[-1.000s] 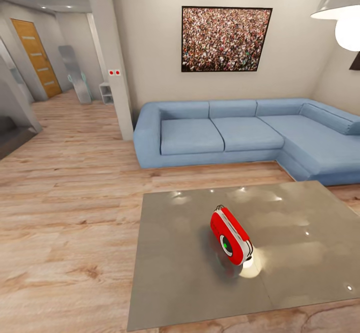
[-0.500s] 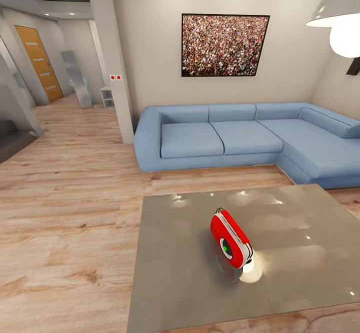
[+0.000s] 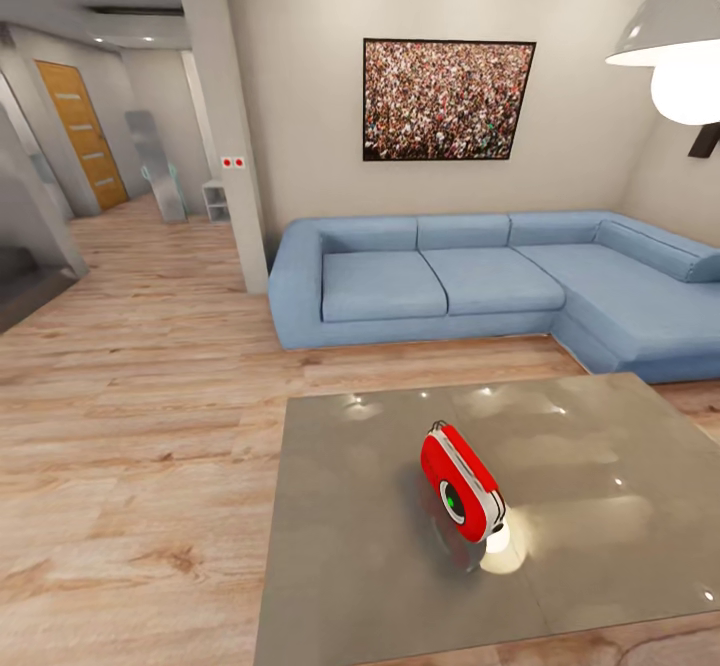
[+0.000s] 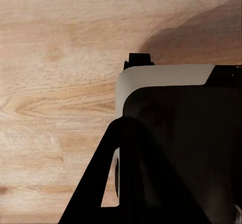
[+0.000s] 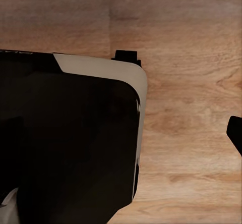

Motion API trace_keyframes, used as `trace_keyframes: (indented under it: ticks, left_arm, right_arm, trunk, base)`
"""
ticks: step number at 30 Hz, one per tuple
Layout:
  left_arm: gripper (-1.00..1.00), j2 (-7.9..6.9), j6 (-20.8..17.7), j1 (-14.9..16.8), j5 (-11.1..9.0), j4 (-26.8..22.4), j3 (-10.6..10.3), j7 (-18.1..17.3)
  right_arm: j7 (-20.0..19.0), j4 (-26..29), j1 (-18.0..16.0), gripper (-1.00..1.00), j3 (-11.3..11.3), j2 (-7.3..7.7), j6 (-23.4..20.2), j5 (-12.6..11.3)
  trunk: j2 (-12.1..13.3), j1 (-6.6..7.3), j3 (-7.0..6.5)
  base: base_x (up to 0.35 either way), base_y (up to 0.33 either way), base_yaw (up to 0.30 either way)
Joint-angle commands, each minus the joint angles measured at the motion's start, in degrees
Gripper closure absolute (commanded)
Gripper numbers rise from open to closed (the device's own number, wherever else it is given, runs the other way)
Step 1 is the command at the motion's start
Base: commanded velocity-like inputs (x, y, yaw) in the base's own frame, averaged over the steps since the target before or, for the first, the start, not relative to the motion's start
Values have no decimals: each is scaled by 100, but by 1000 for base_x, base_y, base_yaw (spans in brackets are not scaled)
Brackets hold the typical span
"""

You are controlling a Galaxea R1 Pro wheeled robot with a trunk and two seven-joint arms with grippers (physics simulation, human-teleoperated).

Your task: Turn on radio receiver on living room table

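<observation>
The radio (image 3: pixel 461 483) sits right of centre in the lower half of the head view, a glossy red rounded block with a white-silver band round its edge, a round dial with a green centre on its face and a thin dark handle on top. It stands on edge on the table (image 3: pixel 340 546), whose smooth grey top mirrors small ceiling lights and a bright glare just beside the radio's lower right. The table's near and right edges run out of frame.

Behind it, a blue fabric L-shaped sofa (image 3: pixel 440 276) fills the middle, its right arm cut off. A framed crowd photo (image 3: pixel 447 100) hangs on the beige wall above. A white lamp shade (image 3: pixel 670 21) is clipped at the upper right. Light wood planks cover the floor (image 3: pixel 130 406), running to an orange door (image 3: pixel 82 131) at upper left.

Both wrist views look down on wood grain past dark and white robot bodywork; I cannot tell how far either arm's fingers are open.
</observation>
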State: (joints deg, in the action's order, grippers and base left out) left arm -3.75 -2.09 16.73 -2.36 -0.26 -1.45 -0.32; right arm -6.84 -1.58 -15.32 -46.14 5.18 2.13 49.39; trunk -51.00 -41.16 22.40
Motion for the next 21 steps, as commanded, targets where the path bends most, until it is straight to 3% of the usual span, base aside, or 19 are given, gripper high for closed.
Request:
trace_keyframes:
  ticks: [1,10,21]
  left_arm:
    - [100,7,9,-1,-4,-1,2,31]
    - [100,91,39,-3,9,-12,11,66]
    - [100,94,42,-3,54,-51,5,16]
  right_arm:
    - [3,0,1,-100,0,0,-1,-3]
    - [7,0,2,-100,-20,3,-3,-48]
    - [-1,8,3,-100,-22,-32,6,-36]
  trunk:
    - [0,0,-1]
    - [0,0,-4]
    - [0,0,-4]
  base:
    - [0,0,0]
    - [0,0,0]
    - [0,0,0]
